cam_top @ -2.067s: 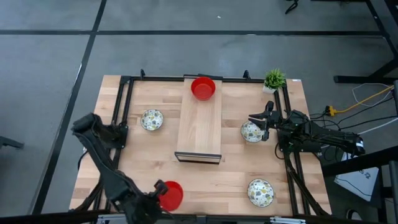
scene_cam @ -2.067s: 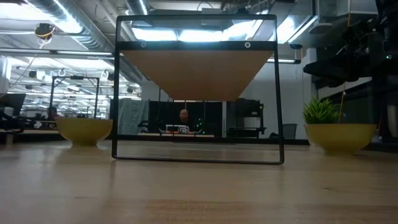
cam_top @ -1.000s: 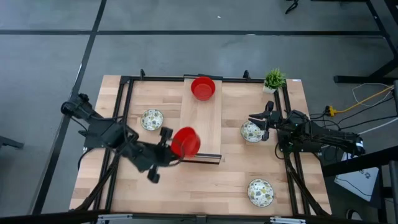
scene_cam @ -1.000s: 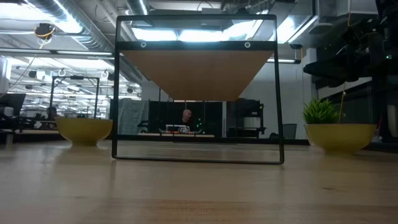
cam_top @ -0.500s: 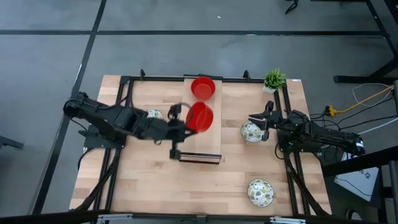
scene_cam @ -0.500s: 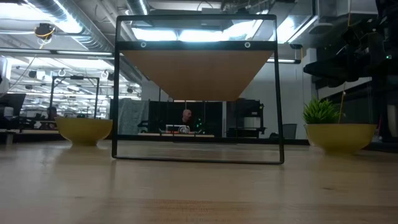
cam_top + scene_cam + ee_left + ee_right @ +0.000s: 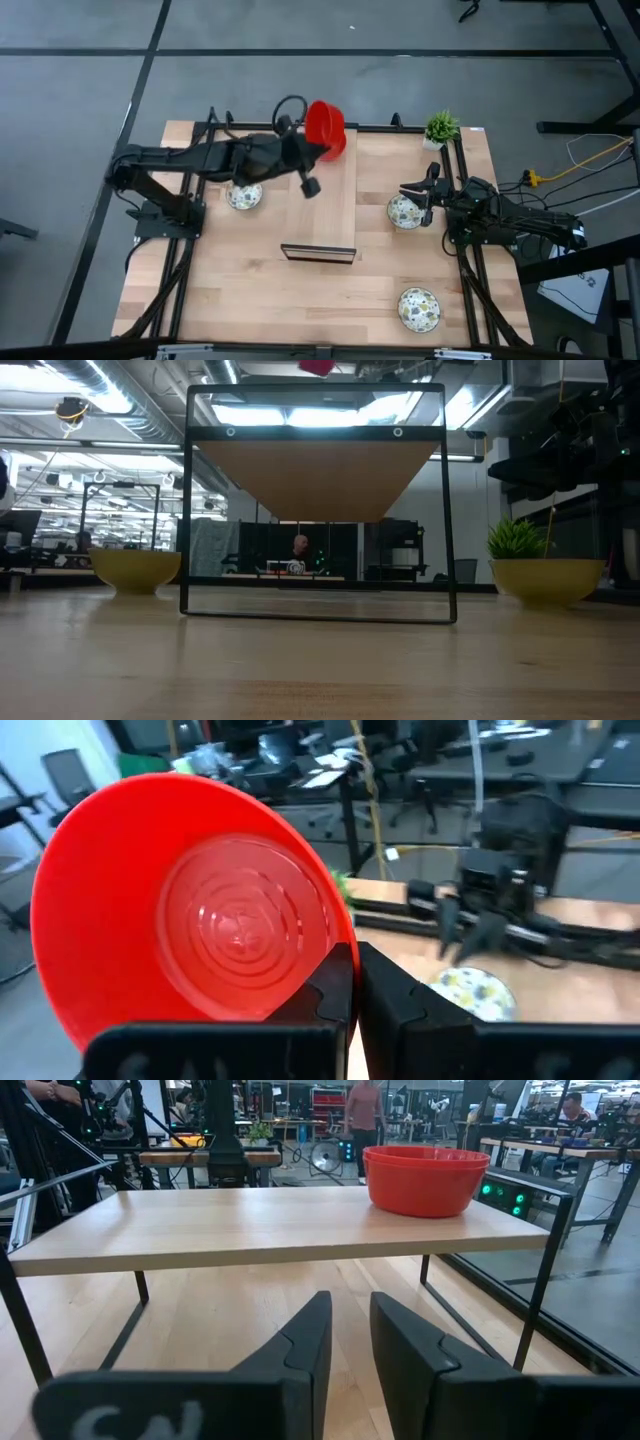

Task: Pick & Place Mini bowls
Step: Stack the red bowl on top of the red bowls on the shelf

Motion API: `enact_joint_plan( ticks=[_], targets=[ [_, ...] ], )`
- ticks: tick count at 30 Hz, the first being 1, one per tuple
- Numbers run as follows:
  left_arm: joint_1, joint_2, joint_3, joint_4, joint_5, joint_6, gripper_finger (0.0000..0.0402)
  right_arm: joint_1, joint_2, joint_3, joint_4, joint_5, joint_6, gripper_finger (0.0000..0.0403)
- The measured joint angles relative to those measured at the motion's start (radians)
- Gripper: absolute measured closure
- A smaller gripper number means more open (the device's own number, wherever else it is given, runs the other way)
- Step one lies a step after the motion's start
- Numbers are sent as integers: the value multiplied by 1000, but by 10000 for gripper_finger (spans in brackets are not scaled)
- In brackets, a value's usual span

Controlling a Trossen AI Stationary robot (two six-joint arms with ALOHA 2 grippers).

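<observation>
My left gripper point(image 7: 308, 148) reaches in from the table's left and is shut on a red mini bowl point(image 7: 323, 125). It holds the bowl in the air over the far end of the raised wooden shelf point(image 7: 322, 205). The bowl's underside shows at the top of the low view point(image 7: 317, 366). Another red bowl point(image 7: 420, 1178) sits on the shelf's far end, mostly hidden from above by the held one. Three patterned bowls point(image 7: 244, 192) point(image 7: 404, 211) point(image 7: 419, 309) rest on the table. My right gripper point(image 7: 350, 1312) waits at the right beside one of the patterned bowls, slightly open with nothing between its fingers. My left gripper pinches the red bowl's rim point(image 7: 335, 958) between its two fingers, one finger point(image 7: 322, 1005) on the inner side of the wall and the other outside it. The fingers come about level from the table's left. The bowl is lifted clear and tipped on its side, its hollow facing the wrist.
A small potted plant point(image 7: 441, 128) stands at the far right corner. A black frame point(image 7: 200, 180) runs along the table's sides. The shelf stands on thin black legs point(image 7: 186, 510) with open room beneath it.
My left gripper has swung with the red bowl from the table's near edge toward the table's far edge. It has risen a lot and rolled. The bowl has stayed in its hold, has tipped onto its side and has come into the top of the low view.
</observation>
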Motion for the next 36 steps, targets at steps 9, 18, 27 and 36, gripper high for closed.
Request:
enact_joint_plan(
  ticks=[9, 18, 27, 36],
  targets=[
    [121, 142, 43, 69, 70, 92, 398, 0, 0, 0, 0, 0, 0, 328],
    [190, 354, 358, -191, 112, 75, 398, 0, 0, 0, 0, 0, 0, 328],
    [248, 513, 732, -538, 114, -81, 398, 0, 0, 0, 0, 0, 0, 328],
    [289, 530, 739, -746, 189, -208, 398, 0, 0, 0, 0, 0, 0, 328]
  ],
)
